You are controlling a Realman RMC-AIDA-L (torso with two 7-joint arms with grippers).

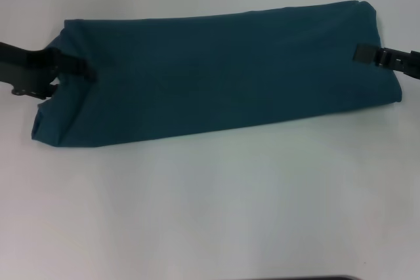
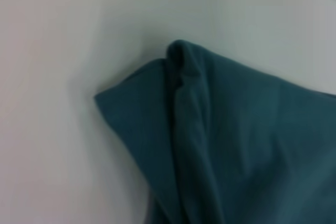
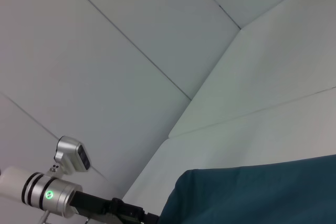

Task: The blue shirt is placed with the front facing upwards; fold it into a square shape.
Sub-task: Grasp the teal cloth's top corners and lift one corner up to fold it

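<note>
The blue shirt (image 1: pixel 216 77), folded long, hides its lettering; left gripper (image 1: pixel 84 71) is at its left end and right gripper (image 1: pixel 357 53) at its right end, whether either grips it cannot be told; left wrist view shows only a bunched corner.

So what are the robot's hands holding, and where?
Both are at the blue shirt: the left gripper at its left end, the right gripper at its right end. Whether they actually pinch it cannot be told.

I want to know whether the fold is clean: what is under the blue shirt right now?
Under the blue shirt only the white table shows around its edges. The shirt's own folded-under layers are covered. The left gripper is at its left end and the right gripper at its right end.
</note>
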